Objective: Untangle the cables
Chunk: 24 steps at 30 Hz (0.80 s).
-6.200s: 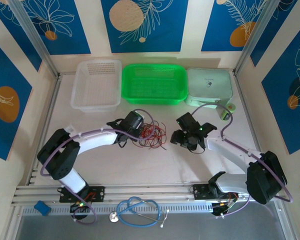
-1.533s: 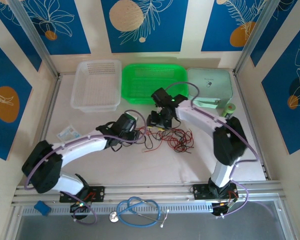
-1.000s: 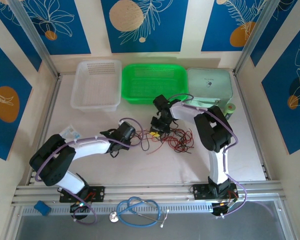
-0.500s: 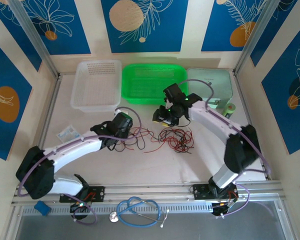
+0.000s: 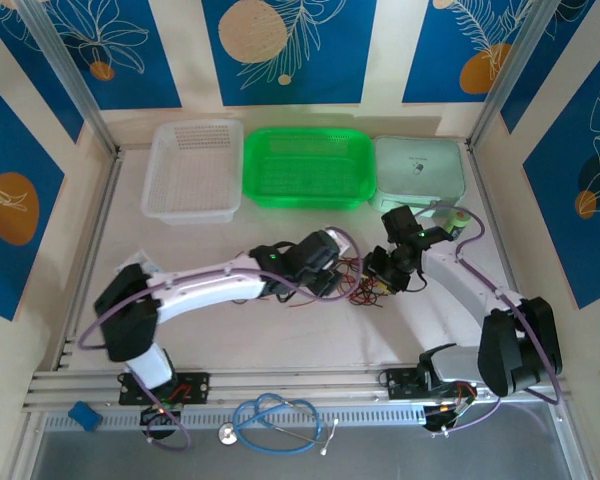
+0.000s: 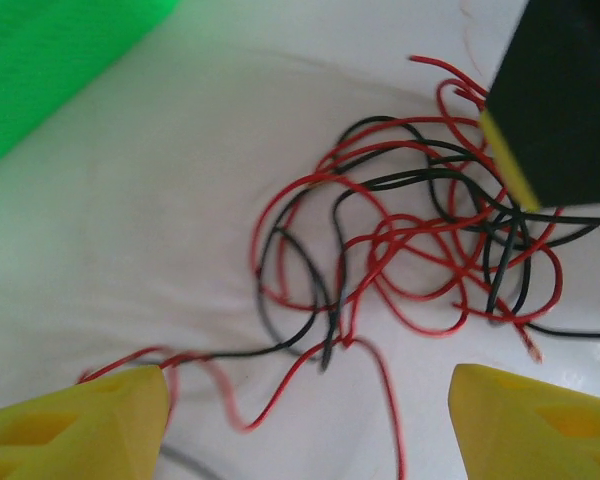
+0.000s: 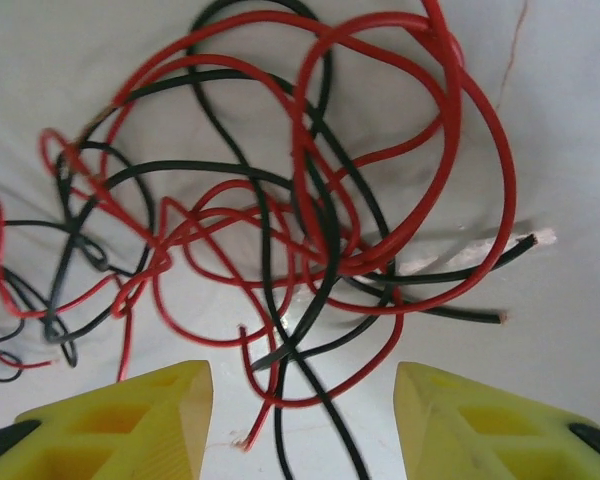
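Observation:
The cables (image 5: 358, 288), thin red and black wires, lie in a tangled heap on the white table between my two grippers. My left gripper (image 5: 328, 278) is at the heap's left edge and stands open. Its yellow fingertips (image 6: 80, 425) are wide apart, with loose red and black strands of the cables (image 6: 400, 240) on the table between them. My right gripper (image 5: 382, 272) is at the heap's right edge, also open. The cables (image 7: 280, 220) loop just ahead of its fingertips (image 7: 120, 425), and a few ends run between them without being pinched. The right gripper (image 6: 560, 100) shows above the tangle.
Along the back stand a white basket (image 5: 193, 170), a green basket (image 5: 307, 165) and a pale green box (image 5: 418, 172). A green tape roll (image 5: 461, 217) sits by the right arm. A blue stethoscope (image 5: 275, 418) lies on the front rail.
The left gripper has opened, and the right gripper has closed a little. The left gripper moved right, up to the tangle. The right gripper shifted a little and is at the tangle's right side.

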### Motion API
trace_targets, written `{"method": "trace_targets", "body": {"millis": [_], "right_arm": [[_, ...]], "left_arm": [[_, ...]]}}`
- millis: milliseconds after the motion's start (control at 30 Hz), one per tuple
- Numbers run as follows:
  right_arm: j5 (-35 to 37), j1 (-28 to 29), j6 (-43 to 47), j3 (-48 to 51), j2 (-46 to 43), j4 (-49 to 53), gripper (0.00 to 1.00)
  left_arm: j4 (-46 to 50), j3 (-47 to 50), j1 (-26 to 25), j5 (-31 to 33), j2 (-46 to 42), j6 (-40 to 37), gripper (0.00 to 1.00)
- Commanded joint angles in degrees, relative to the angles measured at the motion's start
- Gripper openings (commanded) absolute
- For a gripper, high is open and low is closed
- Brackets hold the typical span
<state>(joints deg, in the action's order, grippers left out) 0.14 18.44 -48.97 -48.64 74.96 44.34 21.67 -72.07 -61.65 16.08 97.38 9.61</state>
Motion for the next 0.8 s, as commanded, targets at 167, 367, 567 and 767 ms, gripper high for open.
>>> {"method": "trace_targets", "body": {"millis": [167, 367, 567, 767], "right_arm": [[0.76, -1.11, -1.52, 2.45, 9.00, -7.48, 0.50], [4.47, -2.40, -2.12, 4.73, 9.89, -7.22, 0.27], [8.04, -5.13, -0.66, 4.53, 8.54, -4.16, 0.13], [9.35, -7.69, 0.61, 3.92, 8.98, -3.12, 0.16]], "left_arm": [[-1.28, -11.84, 2.31, -0.75, 17.38, -5.88, 0.75], [0.22, -17.31, 6.97, 2.35, 25.19, -4.28, 0.25], [1.17, -12.73, 11.76, 7.85, 24.39, -0.48, 0.00], [-0.81, -2.99, 14.73, 10.35, 18.17, 1.41, 0.00]]}}
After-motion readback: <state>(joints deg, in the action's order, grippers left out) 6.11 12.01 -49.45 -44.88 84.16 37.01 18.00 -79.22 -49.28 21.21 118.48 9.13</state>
